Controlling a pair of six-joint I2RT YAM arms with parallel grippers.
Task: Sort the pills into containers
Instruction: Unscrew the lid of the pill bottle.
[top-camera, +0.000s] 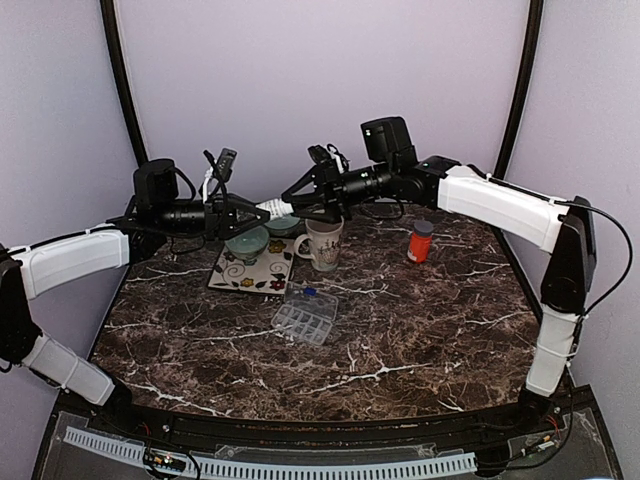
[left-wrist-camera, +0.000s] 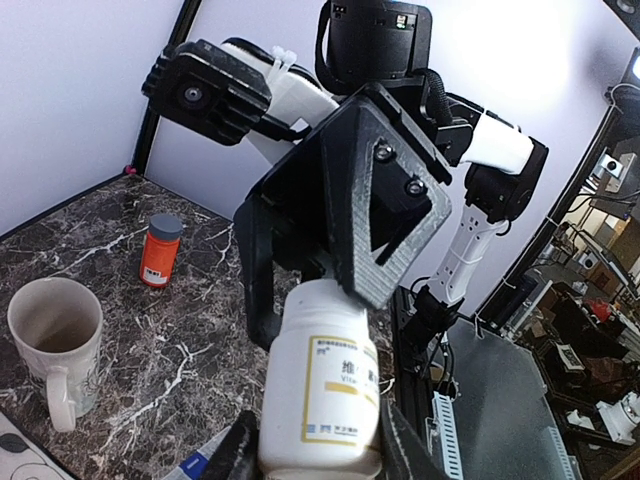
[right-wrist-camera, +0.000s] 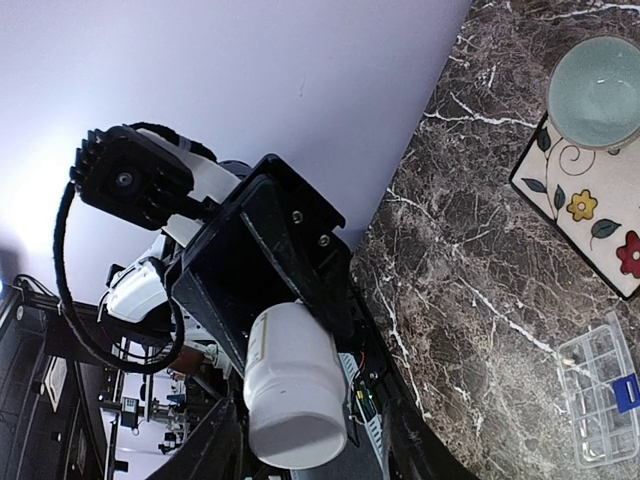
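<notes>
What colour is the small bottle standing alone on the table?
Orange bottle with a dark grey cap, clearest in the left wrist view.

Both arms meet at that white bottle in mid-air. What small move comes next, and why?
Probably the right gripper should close on and twist the top of the white bottle while the left gripper holds its labelled body steady. Only the left is clamped on it above the table, the right is still open around its top, and the bottle looks closed.

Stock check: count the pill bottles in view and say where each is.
2. A white bottle is held in the air by the left claw, with the right claw still open around its top; an orange bottle stands on the table right of the mug. None other shows.
</notes>
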